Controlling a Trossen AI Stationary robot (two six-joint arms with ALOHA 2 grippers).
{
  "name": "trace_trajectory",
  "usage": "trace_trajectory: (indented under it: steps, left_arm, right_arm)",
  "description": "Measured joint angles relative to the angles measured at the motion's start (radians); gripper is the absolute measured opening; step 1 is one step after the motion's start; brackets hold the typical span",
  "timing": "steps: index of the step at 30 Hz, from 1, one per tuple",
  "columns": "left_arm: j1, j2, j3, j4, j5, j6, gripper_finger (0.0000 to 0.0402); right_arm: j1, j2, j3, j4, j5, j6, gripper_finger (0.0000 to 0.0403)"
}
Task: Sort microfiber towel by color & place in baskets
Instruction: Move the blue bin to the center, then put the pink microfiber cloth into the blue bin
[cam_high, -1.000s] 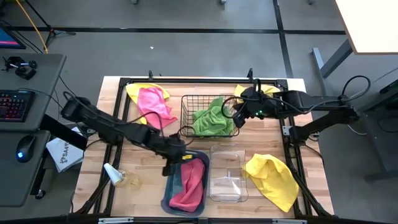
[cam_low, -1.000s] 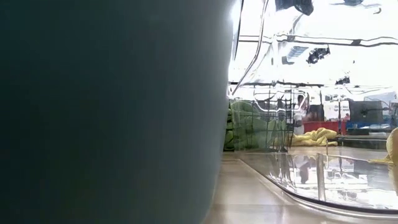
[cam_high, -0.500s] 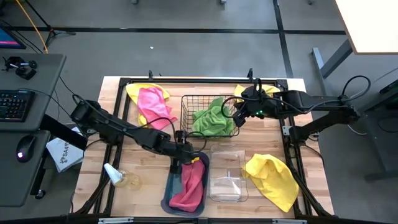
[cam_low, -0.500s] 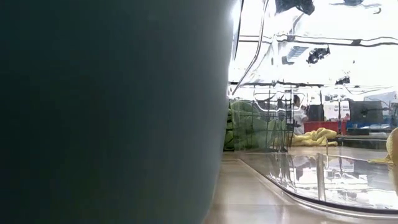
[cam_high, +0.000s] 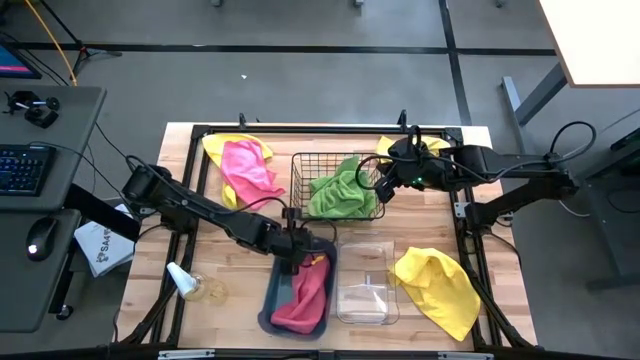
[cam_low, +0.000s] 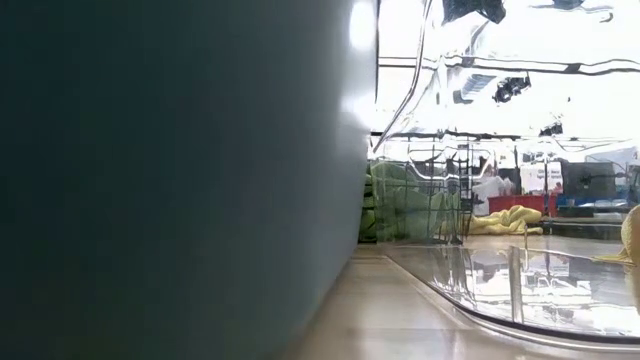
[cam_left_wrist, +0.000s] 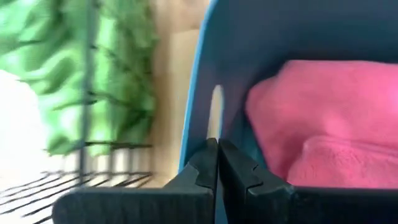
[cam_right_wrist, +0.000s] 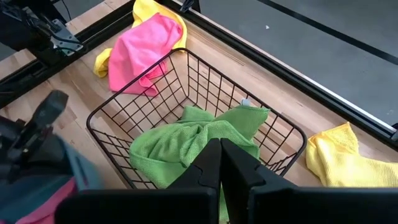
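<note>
The teal bin (cam_high: 280, 300) stands at the near middle with a pink towel (cam_high: 305, 295) in it; its wall (cam_low: 170, 180) fills the low view's left. My left gripper (cam_high: 298, 258) is shut at the bin's far left corner. The black wire basket (cam_high: 300, 165) holds a lime green towel (cam_high: 340, 192). My right gripper (cam_high: 384, 186) is shut and empty, above the basket's right side, over the green towel (cam_right_wrist: 186, 146). The clear bin (cam_high: 368, 278) stands right of the teal one. A pink towel (cam_high: 245, 165) lies on a yellow one (cam_high: 222, 147) at the far left. My left gripper meets the teal bin at the rim of its far left corner (cam_left_wrist: 198, 118), coming down at a slant from the table's left. The shut fingers (cam_left_wrist: 202, 171) lie against the wall's inner side beside the pink towel (cam_left_wrist: 323, 118). Whether the wall is between them, I cannot tell.
A yellow towel (cam_high: 435, 285) lies at the near right and another (cam_high: 432, 145) at the far right under my right arm. A small clear object with a white tip (cam_high: 190, 283) lies at the near left. White paper (cam_high: 100, 245) sits off the table's left edge.
My left gripper has gone toward the table's far edge, from beside the teal bin's left wall onto its far left corner. The bin has turned about: its far end has slid right, its near end left. In the low view its wall now leans more.
</note>
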Motion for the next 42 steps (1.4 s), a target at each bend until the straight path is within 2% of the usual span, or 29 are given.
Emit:
trace_trajectory:
  steps: [5, 17, 26, 32, 37, 42]
  left_arm:
    - [0.007, -0.003, 0.000, 0.003, -0.101, -0.020, 0.0000]
    - [0.071, -0.003, 0.000, 0.015, -0.110, -0.282, 0.0000]
    - [0.096, -0.006, 0.001, 0.036, -0.095, -0.397, 0.0000]
    - [0.092, -0.059, 0.057, 0.032, -0.043, -0.357, 0.0000]
    - [0.098, -0.162, 0.117, 0.027, 0.008, -0.243, 0.0000]
    - [0.166, -0.318, 0.129, -0.006, -0.101, -0.130, 0.0000]
  right_arm:
    - [0.000, 0.000, 0.000, 0.000, 0.000, 0.000, 0.0000]
    - [0.000, 0.000, 0.000, 0.000, 0.000, 0.000, 0.0000]
    - [0.005, 0.000, 0.000, 0.000, -0.028, 0.018, 0.0000]
    - [0.012, 0.000, 0.000, -0.058, -0.083, 0.001, 0.0000]
    - [0.011, 0.000, 0.000, -0.114, -0.096, 0.003, 0.0000]
    - [0.010, -0.001, -0.033, -0.136, -0.104, 0.007, 0.0000]
